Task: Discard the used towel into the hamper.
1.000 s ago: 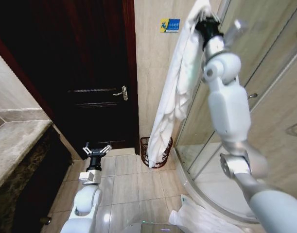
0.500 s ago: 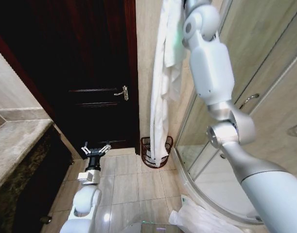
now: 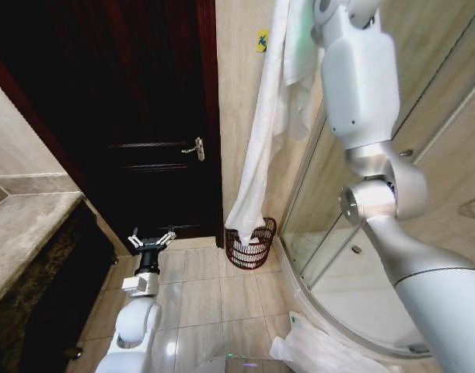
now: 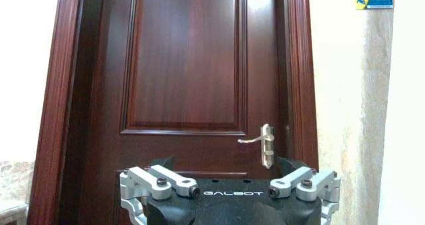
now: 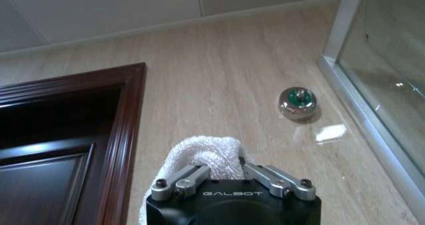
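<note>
- Right arm [image 3: 361, 85] was raised high beside the shower glass [image 3: 424, 101], upper end running out past the top of the head view.
- Right gripper [image 5: 219, 172], per right wrist view, was clenched on a bunched fold of the white towel [image 3: 264, 148]; fingers pinched the terry cloth from both sides.
- Towel hung full length down the beige wall [image 3: 237, 93]; lower end sat at the hamper [image 3: 250, 245], touching its rim. Whether the tip was inside the rim: cannot tell.
- Hamper stood on the tiled floor [image 3: 198, 295] at the wall foot, betw. the dark wooden door [image 3: 144, 116] and the shower glass.
- Left arm idle, well above the floor, pointing at the door. Left gripper [image 3: 151, 238] released, fingers spread, nothing in it; left wrist view showed the door handle [image 4: 264, 141] ahead.
- A second white cloth [image 3: 319, 350] lay on the floor nr. the shower base, well apart from the hamper.
- Stone worktop [image 3: 23, 233] at robot's left.
</note>
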Robot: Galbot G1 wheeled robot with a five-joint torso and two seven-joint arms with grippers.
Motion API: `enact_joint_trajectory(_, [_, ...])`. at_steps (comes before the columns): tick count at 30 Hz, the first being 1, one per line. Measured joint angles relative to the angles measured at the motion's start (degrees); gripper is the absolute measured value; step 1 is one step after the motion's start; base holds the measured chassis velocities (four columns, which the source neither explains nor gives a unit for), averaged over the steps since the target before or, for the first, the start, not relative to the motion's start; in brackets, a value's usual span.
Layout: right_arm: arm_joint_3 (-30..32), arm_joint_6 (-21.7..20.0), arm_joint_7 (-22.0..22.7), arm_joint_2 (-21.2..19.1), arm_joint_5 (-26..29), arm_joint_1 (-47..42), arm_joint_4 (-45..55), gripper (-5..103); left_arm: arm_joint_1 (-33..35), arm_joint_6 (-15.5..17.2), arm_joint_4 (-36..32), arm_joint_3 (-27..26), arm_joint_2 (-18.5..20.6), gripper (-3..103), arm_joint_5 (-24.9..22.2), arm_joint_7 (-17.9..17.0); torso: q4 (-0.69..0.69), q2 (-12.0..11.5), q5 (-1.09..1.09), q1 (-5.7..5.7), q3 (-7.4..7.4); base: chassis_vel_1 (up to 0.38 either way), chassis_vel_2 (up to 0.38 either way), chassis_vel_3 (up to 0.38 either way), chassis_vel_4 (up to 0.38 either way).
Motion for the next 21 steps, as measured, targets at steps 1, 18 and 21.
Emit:
enact_joint_trajectory(1, [0.0, 0.0, 0.0, 0.0, 0.0, 0.0, 0.0, 4, 0.0, 0.0, 0.0, 0.0, 0.0, 100, 0.0, 0.0, 0.0, 0.0, 0.0, 0.0, 0.0, 0.0, 0.0, 0.0, 0.0])
enact_joint_trajectory(18, [-1.0, -0.4, -1.9, -1.8, -0.4, 0.1, -2.3, 4, -1.3, 0.0, 0.2, -0.1, -0.2, 100, -0.3, 0.1, -0.02, 0.0, 0.01, 0.01, 0.0, 0.0, 0.0, 0.0, 0.0])
enact_joint_trajectory(21, [-1.4, -0.7, -1.9, -2.0, -0.4, 0.1, -2.0, 4, -1.2, -0.2, 0.2, -0.2, -0.6, 100, -0.3, 0.2, -0.01, 0.0, 0.01, 0.01, 0.0, 0.0, 0.0, 0.0, 0.0])
